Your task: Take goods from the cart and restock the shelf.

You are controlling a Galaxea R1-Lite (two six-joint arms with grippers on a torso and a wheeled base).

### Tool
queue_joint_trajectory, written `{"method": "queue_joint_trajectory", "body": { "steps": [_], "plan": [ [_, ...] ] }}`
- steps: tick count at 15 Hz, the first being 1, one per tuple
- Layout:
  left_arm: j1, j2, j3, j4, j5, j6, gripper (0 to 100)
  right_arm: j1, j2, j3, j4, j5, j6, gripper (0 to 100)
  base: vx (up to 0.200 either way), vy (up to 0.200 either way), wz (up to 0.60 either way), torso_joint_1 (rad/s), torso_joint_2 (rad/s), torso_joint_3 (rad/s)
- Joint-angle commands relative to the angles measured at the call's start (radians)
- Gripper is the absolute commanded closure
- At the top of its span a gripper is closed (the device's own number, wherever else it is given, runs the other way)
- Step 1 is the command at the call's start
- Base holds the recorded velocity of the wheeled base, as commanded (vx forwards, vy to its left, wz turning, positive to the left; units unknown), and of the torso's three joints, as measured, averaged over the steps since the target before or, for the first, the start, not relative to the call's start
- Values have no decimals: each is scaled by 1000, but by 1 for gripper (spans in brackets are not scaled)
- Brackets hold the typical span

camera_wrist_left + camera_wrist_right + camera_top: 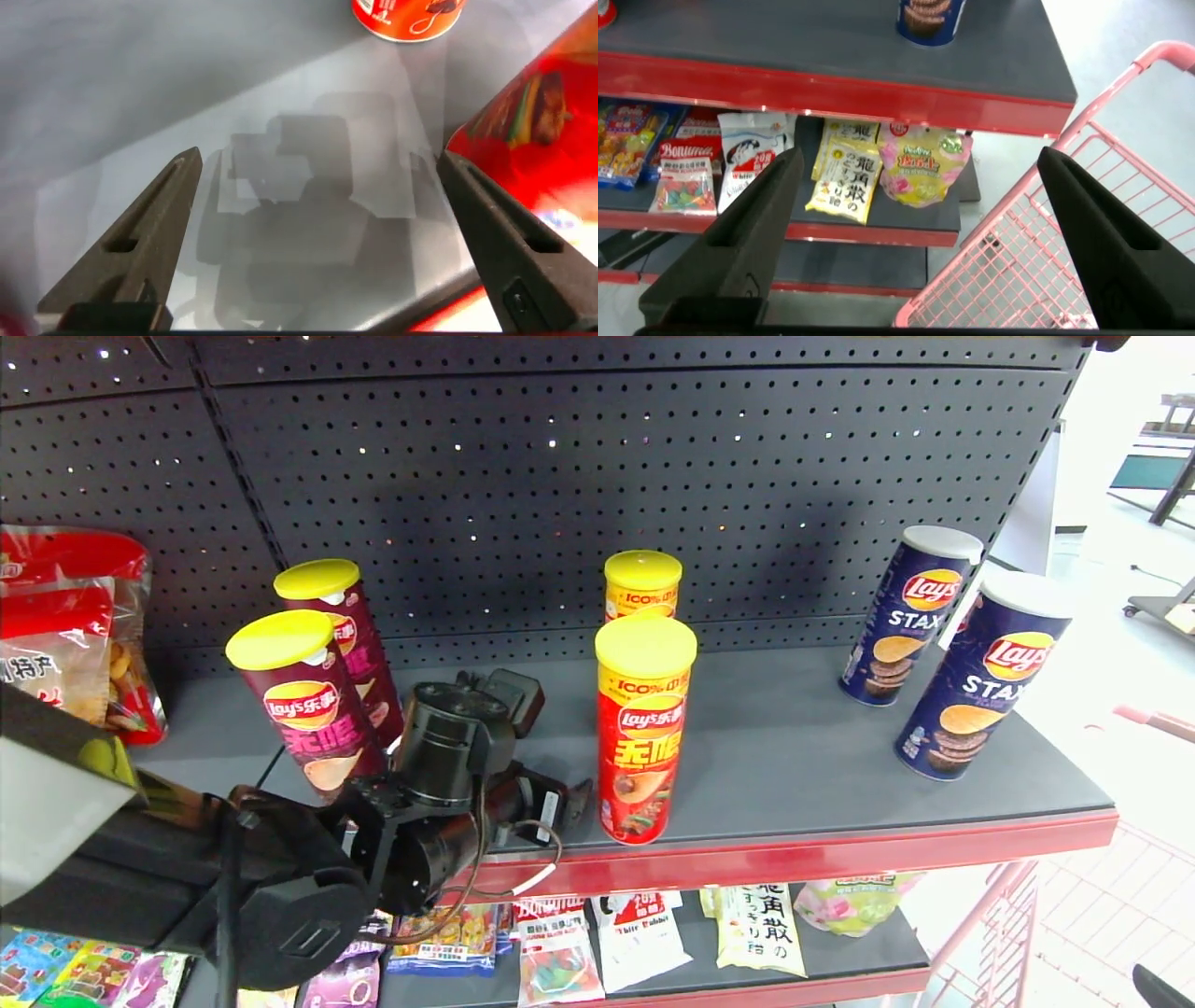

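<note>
Now on the shelf: front red chip can [644, 733] stands upright at the front lip of the upper shelf [794, 756], long axis vertical, yellow lid up.
Can against fingers: in the left wrist view the front red chip can [533, 140] lies outside one of the fingers [140, 233], not in the gap between them; only bare shelf lies between them.
Left gripper [569, 803]: low over the shelf edge, just beside the can on the robot's left; fingers spread wide and empty [320, 157].
Right gripper [920, 154]: hangs out in front of the shelf above the pink cart [1036, 243]; fingers spread wide, nothing in them.
Nearer arm: the left to the red can, the right to the cart, by my reading.
Step in hand: the can looks set down and let go; I judge the next good has to come from the cart, which favours the right arm.
Risk: a sideways move of the left arm could tip the can off the lip.
Same row: rear red chip can [642, 583] directly behind, against the pegboard.
Left of it: two maroon chip cans [299, 700], upright, one behind the other.
Right of it: two blue chip cans [976, 672], upright, well apart from the red ones.
Below: snack bags [747, 929] lie on the lower shelf.
</note>
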Motion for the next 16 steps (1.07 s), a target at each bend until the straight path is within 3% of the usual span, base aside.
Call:
{"method": "queue_joint_trajectory", "body": {
  "steps": [1, 4, 6, 8, 10, 11, 13, 14, 16],
  "plan": [
    [-6, -167, 133, 0, 3, -5, 0, 1, -8, 18, 3, 0, 0, 0, 0, 0, 0, 0, 0, 0],
    [-17, -399, 306, 14, 4, -5, 0, 1, 3, 30, 5, 7, 0, 0, 0, 0, 0, 0, 0, 0],
    [-12, -627, 431, 81, 11, 1, 0, -4, 38, 31, 3, 3, 1, 0, 0, 0, 0, 0, 0, 0],
    [-11, -834, 446, 271, 11, 3, 0, -7, 37, 31, 3, -8, 0, 0, 0, 0, 0, 0, 0, 0],
    [-8, -1084, 391, 604, 12, 3, 0, -50, 43, 41, 5, -57, 0, 0, 0, 0, 0, 0, 0, 0],
    [20, -1201, 352, 788, 23, 3, 0, -84, 46, 41, 5, -68, 0, 0, 0, 0, 0, 0, 0, 0],
    [97, -1360, 260, 1069, 46, 3, 0, -171, 92, -2, 5, -88, -2, 0, 0, 0, 0, 0, 0, 0],
    [167, -1437, 223, 1196, 80, 3, 0, -229, 134, -44, 3, -83, 6, 0, 0, 0, 0, 0, 0, 0],
    [319, -1560, 217, 1316, 101, 0, 0, -263, 163, -84, -1, -65, 27, 0, 0, 0, 0, 0, 0, 0]
  ]
}}
